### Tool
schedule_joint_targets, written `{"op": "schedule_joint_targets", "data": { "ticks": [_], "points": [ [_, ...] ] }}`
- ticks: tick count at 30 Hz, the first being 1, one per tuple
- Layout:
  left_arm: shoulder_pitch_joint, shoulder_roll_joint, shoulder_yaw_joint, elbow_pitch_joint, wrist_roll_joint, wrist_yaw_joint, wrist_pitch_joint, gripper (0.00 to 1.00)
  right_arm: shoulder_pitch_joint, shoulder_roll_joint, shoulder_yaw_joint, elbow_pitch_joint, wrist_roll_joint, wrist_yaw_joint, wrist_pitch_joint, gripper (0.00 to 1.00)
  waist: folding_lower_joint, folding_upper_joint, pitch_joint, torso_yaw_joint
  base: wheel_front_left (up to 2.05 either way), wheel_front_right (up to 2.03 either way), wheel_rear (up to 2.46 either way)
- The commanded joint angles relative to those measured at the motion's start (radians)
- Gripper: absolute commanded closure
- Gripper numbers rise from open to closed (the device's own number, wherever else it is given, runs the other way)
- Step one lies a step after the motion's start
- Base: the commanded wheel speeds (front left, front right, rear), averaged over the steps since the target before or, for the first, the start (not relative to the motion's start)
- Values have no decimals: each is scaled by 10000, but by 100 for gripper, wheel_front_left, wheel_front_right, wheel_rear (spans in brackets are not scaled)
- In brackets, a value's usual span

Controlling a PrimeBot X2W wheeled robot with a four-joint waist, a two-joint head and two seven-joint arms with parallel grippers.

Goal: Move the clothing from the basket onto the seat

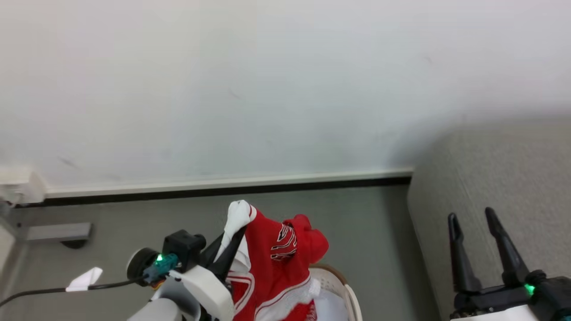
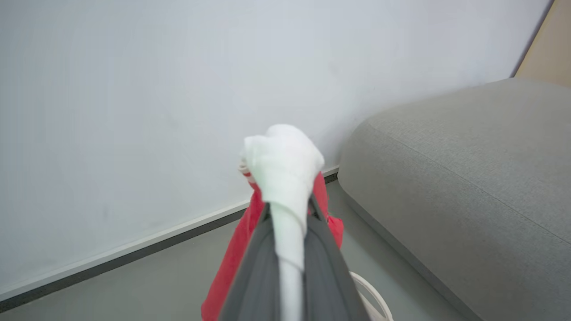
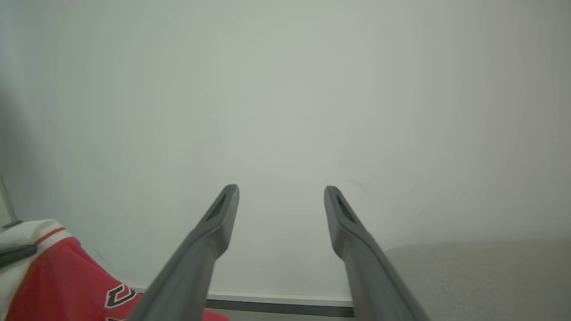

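The red clothing (image 1: 276, 267) with white trim hangs lifted above the basket (image 1: 345, 290), whose cream rim shows at the bottom of the head view. My left gripper (image 1: 238, 229) is shut on a white-trimmed fold of it; the left wrist view has that white bunch (image 2: 283, 165) squeezed between the fingers with red fabric (image 2: 232, 263) drooping below. The grey seat (image 1: 499, 178) lies to the right, also in the left wrist view (image 2: 468, 178). My right gripper (image 1: 473, 214) stands open over the seat's edge, nothing between its fingers (image 3: 218, 223). A corner of the clothing (image 3: 58, 276) shows at the right wrist view's lower left.
A white wall (image 1: 267, 89) with a pale skirting board and dark strip (image 1: 223, 187) closes the back. Grey floor (image 1: 366, 223) runs between basket and seat. A black cable with a white tag (image 1: 84, 278) trails at the lower left, near a grey fixture (image 1: 58, 232).
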Motion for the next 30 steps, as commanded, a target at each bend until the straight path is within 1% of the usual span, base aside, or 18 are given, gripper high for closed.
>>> {"op": "schedule_joint_targets", "data": {
  "ticks": [1,5,9,16,21,23,27,29,30],
  "points": [
    [150,142,45,-221,63,80,59,100,110,-110,167,10,148,-21,-26,0,5,-1,-450,453,0,0,0],
    [224,478,110,-1102,54,265,365,100,103,-542,1037,147,488,-21,-26,0,5,-1,-594,519,0,0,0],
    [143,740,85,-1977,116,342,650,100,-294,-1128,2253,283,988,-21,-26,0,5,-1,-659,545,0,0,0],
    [-343,966,-101,-3495,273,232,1338,100,-1753,-2280,4689,796,1872,-21,-28,0,5,-1,-623,572,0,0,0],
    [-605,832,-257,-4304,222,156,1696,100,-3037,-2722,6380,1244,2517,-21,193,0,5,-1,-609,556,0,0,0],
    [-674,753,-348,-4492,251,147,1779,100,-3485,-2798,6982,1416,2823,-21,284,0,5,-1,-599,536,0,0,0],
    [-800,413,-559,-4745,220,53,1826,100,-4231,-2884,7830,1999,3181,-21,371,0,5,-1,-560,512,0,0,0],
    [-887,274,-663,-4818,203,-17,1862,100,-4426,-2803,8179,2371,3464,-21,460,0,5,-1,-538,513,0,0,0],
    [-912,211,-700,-4816,179,-23,1854,100,-4548,-2760,8352,2525,3584,-21,478,55,5,-1,-530,509,0,0,0]
  ]
}}
